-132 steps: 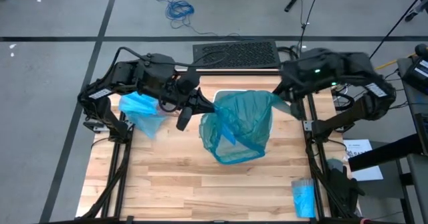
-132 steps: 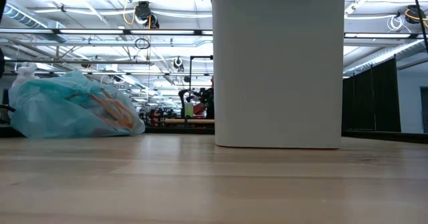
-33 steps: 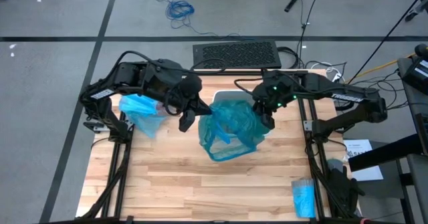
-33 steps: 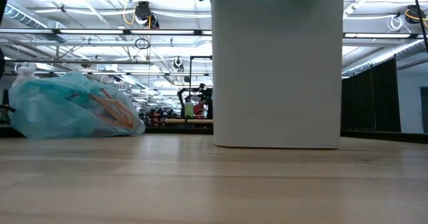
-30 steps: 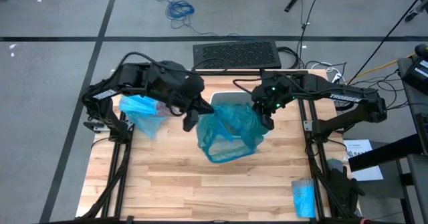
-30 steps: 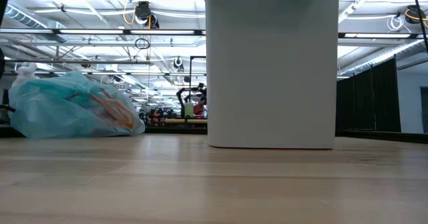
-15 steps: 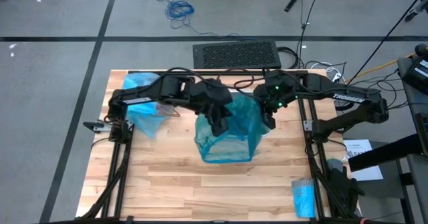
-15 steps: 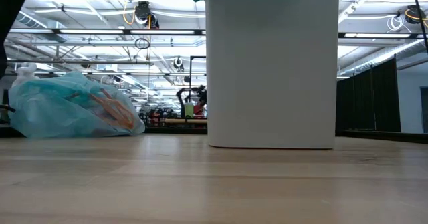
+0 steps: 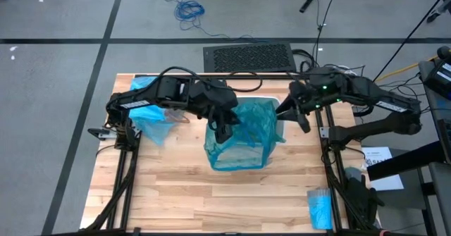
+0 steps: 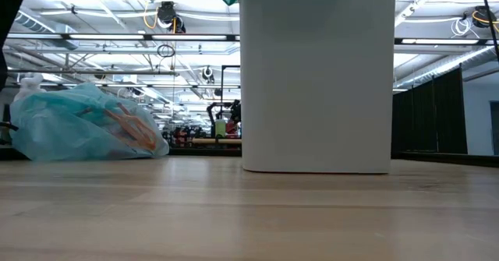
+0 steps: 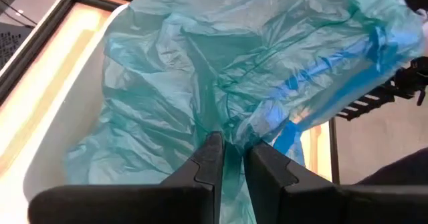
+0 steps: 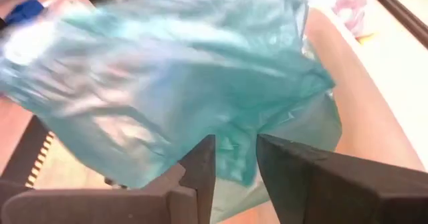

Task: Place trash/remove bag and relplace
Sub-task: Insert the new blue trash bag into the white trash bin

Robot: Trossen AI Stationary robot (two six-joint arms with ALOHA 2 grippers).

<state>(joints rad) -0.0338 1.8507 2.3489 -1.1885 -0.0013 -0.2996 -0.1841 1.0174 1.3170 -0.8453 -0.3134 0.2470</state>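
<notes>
Lying at the surface's left, the full bag (image 9: 150, 115) waits, while the left end effector (image 9: 223, 128) has moved over the bin (image 10: 316, 74), fingers slightly apart with teal liner (image 9: 243, 141) between them. The right end effector (image 9: 301, 120) has backed off the rim, slightly open, liner just before it; fitting is still under way.
</notes>
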